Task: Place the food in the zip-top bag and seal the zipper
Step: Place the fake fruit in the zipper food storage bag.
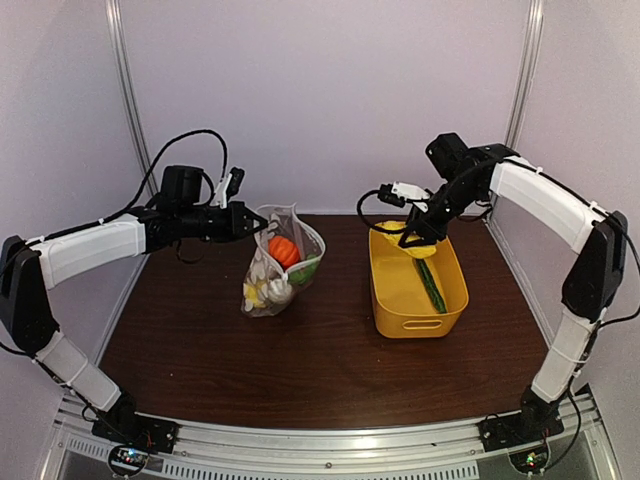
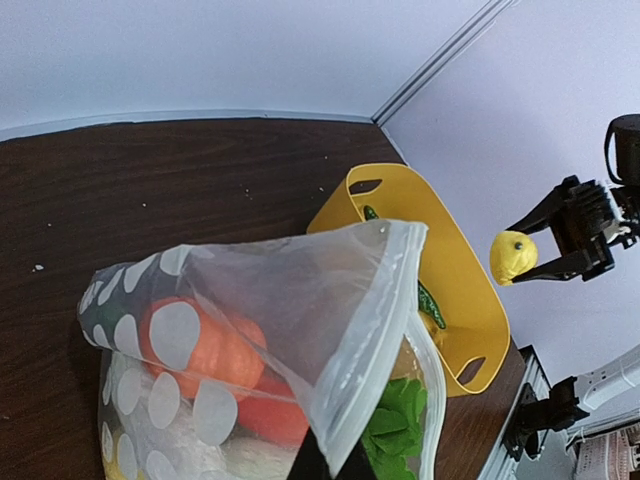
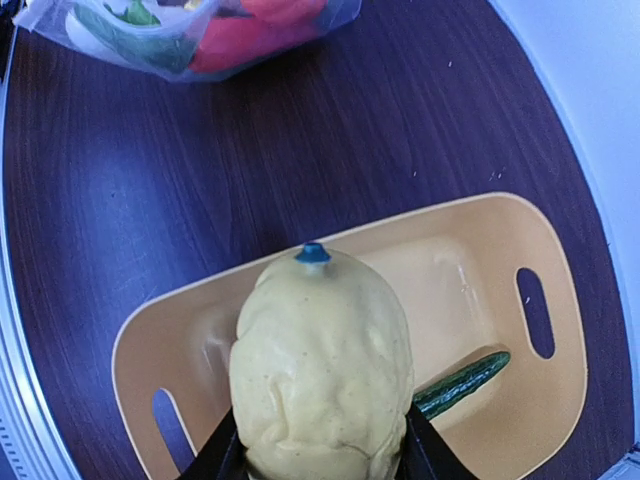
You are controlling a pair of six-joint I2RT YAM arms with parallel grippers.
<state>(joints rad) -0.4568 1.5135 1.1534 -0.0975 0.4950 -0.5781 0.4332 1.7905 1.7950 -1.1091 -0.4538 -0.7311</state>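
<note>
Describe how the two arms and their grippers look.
Both the left arm and right arm have white shell segments between black joints. The left gripper and right gripper are black with thin fingers. A black cable loops near each wrist.

Top view: fixed, high behind the arm bases, facing the back wall and taking in the whole table (image 1: 200, 350). Left wrist view: close behind the bag (image 2: 300, 300), looking across to the basket (image 2: 450, 260). Right wrist view: steeply downward, close over the basket, bag at its top edge. All three share bag and basket.
</note>
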